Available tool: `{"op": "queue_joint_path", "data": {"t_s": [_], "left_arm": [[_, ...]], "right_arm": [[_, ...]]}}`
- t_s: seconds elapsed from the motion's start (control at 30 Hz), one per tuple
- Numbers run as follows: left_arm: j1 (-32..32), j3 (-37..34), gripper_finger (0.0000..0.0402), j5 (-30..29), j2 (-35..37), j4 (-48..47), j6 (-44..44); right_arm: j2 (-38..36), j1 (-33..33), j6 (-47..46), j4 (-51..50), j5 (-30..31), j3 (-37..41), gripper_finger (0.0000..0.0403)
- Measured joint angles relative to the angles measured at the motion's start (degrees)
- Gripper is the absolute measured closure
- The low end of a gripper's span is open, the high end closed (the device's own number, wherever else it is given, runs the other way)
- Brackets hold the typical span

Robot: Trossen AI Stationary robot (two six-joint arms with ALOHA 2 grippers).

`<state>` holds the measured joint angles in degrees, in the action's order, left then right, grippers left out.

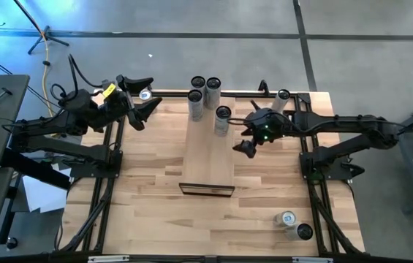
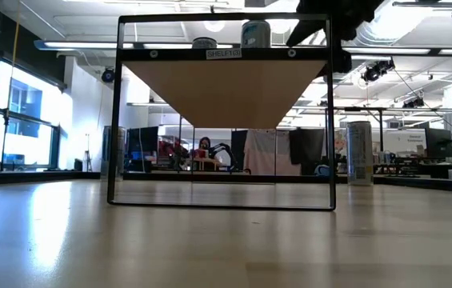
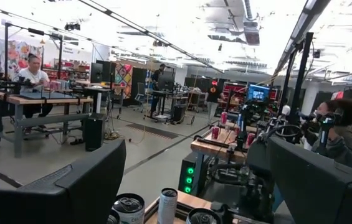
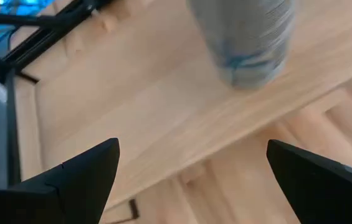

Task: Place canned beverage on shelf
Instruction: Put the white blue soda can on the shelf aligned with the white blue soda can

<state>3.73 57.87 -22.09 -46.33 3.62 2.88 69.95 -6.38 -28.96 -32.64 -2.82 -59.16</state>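
The fingers of the right gripper [image 1: 241,140] are wide apart and hold nothing, just beside the can [image 1: 222,120] standing at the edge of the shelf [image 1: 207,157].

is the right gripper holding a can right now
No, in the right wrist view the right gripper is open and empty, with the can standing free on the shelf ahead of it.

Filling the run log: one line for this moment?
right gripper: open, beside can on shelf | left gripper: open, waiting
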Motion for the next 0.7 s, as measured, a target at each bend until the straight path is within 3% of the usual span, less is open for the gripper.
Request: {"op": "queue_joint_path", "data": {"t_s": [0.13,0.47,0.57,0.7], "left_arm": [[0.0,0.0,0.0045,0.0,0.0,-0.2,0.0],[0.0,0.0,0.0045,0.0,0.0,-0.8,-0.1],[0.0,0.0,0.0045,0.0,0.0,-0.8,-0.1],[0.0,0.0,0.0045,0.0,0.0,-0.8,-0.1]], "right_arm": [[0.7,2.1,-2.3,1.0,-2.9,0.0,0.0011],[1.8,6.1,-8.6,2.5,-2.9,0.0,0.0024],[1.2,7.7,-9.1,0.0,1.2,0.0,0.0066],[1.1,9.2,-10.1,-1.5,5.8,0.0,0.0172]]}}
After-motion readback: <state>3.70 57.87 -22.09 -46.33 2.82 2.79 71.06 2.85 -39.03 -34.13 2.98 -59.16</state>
